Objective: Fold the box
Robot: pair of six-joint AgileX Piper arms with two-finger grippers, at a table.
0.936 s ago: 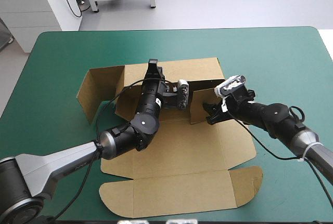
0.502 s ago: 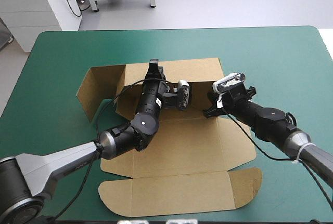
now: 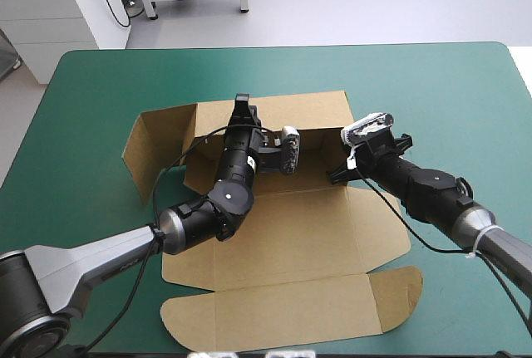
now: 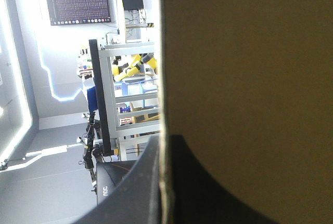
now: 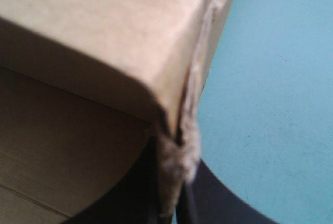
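One box point(image 3: 283, 233), brown, mid-table: base and near panel flat, far wall and left panel raised. Two grippers: left gripper point(image 3: 243, 110) clamped on the far wall's top edge, right gripper point(image 3: 338, 174) clenched on that wall's right corner. One table point(image 3: 432, 84), teal-green cover. White cabinet point(image 3: 50, 9) beyond the far-left corner.

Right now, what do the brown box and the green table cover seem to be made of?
The box looks like cardboard, perhaps corrugated: matt brown, with pressed crease lines, and its cut edge shows frayed and fibrous in the right wrist view. The teal-green cover looks like a smooth matt sheet, maybe rubber or plastic; no weave or wrinkles show, so that stays open.
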